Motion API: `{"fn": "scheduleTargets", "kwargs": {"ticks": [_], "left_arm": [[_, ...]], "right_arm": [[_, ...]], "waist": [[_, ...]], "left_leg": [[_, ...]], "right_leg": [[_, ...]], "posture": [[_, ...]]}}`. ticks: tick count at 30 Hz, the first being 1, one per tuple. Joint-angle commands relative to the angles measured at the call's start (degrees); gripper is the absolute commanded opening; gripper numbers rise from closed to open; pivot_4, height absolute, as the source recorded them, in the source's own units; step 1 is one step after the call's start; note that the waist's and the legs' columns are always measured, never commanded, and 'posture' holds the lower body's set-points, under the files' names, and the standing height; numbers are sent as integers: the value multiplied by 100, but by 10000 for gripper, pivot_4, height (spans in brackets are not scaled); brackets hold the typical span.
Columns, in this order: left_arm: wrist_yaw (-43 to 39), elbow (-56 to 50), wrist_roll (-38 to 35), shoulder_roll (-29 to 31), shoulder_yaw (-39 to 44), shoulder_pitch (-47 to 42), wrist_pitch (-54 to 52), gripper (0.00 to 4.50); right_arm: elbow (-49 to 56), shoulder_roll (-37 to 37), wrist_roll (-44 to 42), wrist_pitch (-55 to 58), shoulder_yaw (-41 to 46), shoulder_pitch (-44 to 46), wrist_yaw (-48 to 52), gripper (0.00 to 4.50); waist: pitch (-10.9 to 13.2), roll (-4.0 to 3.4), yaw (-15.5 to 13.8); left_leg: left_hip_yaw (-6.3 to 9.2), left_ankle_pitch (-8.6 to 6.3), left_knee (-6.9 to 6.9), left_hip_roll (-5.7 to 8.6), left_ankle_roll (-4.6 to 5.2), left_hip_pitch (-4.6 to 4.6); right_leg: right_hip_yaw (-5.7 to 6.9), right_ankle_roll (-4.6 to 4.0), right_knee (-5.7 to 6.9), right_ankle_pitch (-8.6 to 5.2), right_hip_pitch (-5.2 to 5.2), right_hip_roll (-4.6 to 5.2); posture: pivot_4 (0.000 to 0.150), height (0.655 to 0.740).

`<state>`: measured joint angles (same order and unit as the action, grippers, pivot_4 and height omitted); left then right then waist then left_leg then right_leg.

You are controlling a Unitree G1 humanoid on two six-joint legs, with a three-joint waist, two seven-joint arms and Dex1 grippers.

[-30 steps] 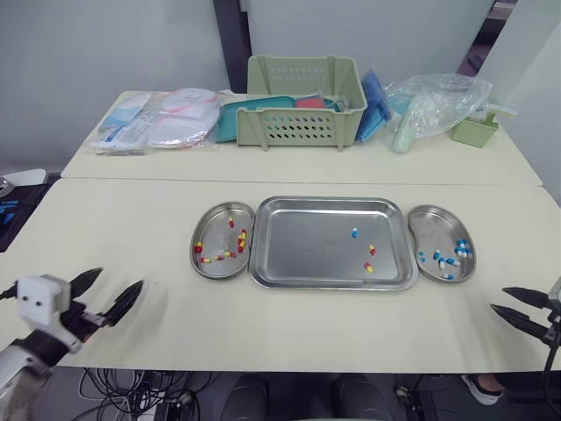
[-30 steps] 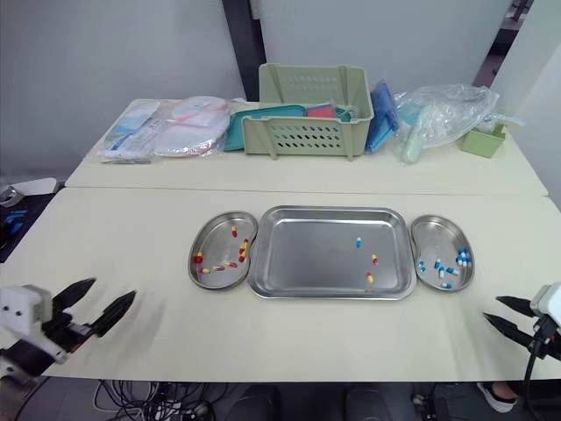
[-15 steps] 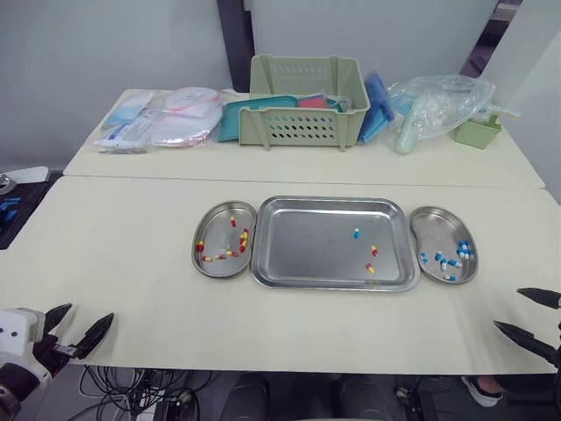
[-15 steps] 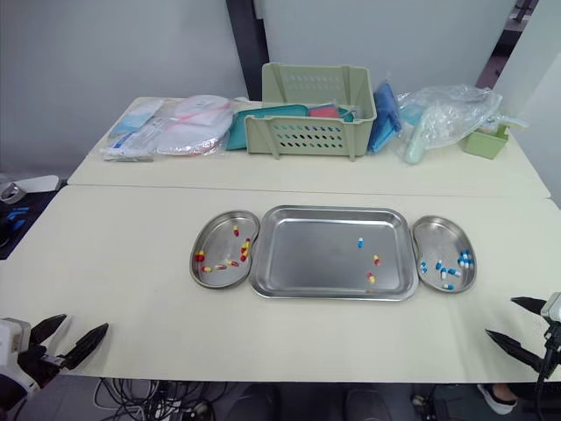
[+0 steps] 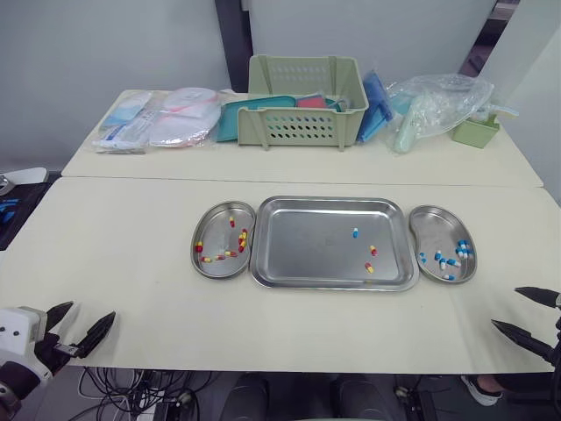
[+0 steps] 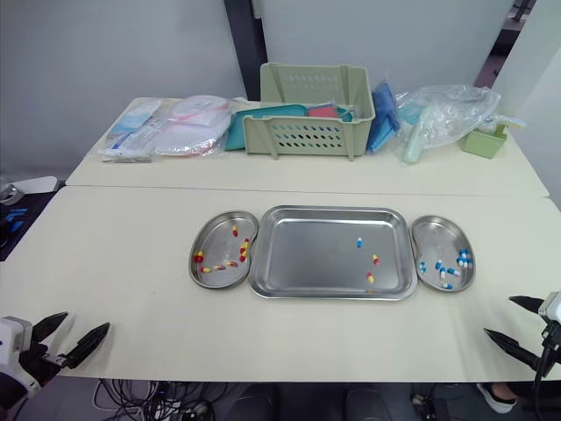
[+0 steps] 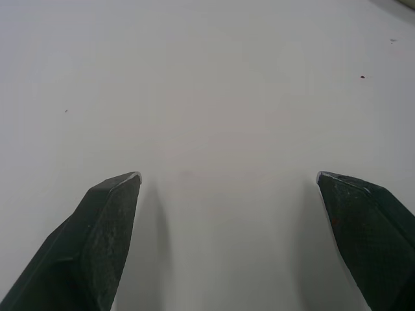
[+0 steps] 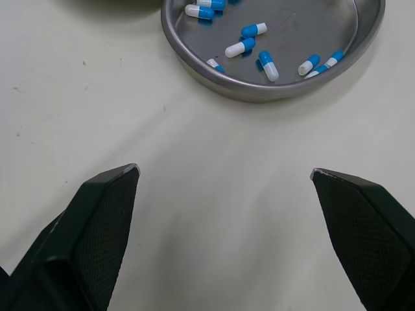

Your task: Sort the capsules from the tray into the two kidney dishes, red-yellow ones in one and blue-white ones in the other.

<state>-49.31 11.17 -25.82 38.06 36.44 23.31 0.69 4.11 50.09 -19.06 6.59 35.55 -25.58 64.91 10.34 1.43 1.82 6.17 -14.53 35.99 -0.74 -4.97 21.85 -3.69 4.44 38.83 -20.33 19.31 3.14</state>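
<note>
A steel tray (image 5: 298,263) lies mid-table holding one blue-white capsule (image 5: 355,233) and two red-yellow capsules (image 5: 372,251), (image 5: 368,267). The left kidney dish (image 5: 213,264) holds several red-yellow capsules. The right kidney dish (image 5: 428,223) holds several blue-white ones (image 8: 248,45). My left gripper (image 5: 81,324) is open at the near left table edge, far from the dishes. My right gripper (image 5: 527,315) is open at the near right edge, just short of the right dish (image 8: 259,87), with nothing between its fingers.
On the back table stand a green basket (image 5: 305,101), packaged supplies (image 5: 158,118), a plastic bag (image 5: 434,105) and a small green holder (image 5: 475,132). Cables (image 5: 131,386) lie on the floor below the front edge.
The left gripper has pulled back toward the near table edge, down and to the left. Both grippers stay open. Over the last half second little has moved.
</note>
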Motion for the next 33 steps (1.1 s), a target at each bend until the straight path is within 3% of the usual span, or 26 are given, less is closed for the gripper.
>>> {"fn": "scheduleTargets", "kwargs": {"ticks": [1, 22, 29, 33], "left_arm": [[46, -163, 35, -20, 74, 68, 108, 45000], [-29, -792, 72, -134, -48, 219, 124, 45000], [-517, -1512, -73, -205, -332, 430, 181, 45000], [-678, -2138, -202, -277, -672, 468, 87, 45000]], "right_arm": [[-10, 110, -4, -63, 35, 68, 6, 44808], [-174, 131, 121, -198, -19, 107, 89, 44808], [-104, 10, 72, -290, -37, 114, 104, 44808], [481, -425, -48, -624, -29, -87, -42, 44808]], "waist": [[0, 0, 1], [0, 0, 1], [-1, -1, 0], [-1, -1, -2]], "left_leg": [[0, 0, 0, 0, 0, 0], [-1, 0, 0, 0, 0, 0], [-2, 0, 1, 0, 0, 1], [0, 0, 1, 0, 0, 1]], "right_leg": [[0, 0, 0, 0, 0, 0], [-1, 0, 0, 0, 0, 0], [-1, 0, 1, 0, -1, 0], [0, 0, 1, 0, -1, -1]], "posture": [[1500, 7390], [1500, 7390], [1500, 7390], [1500, 7390]]}}
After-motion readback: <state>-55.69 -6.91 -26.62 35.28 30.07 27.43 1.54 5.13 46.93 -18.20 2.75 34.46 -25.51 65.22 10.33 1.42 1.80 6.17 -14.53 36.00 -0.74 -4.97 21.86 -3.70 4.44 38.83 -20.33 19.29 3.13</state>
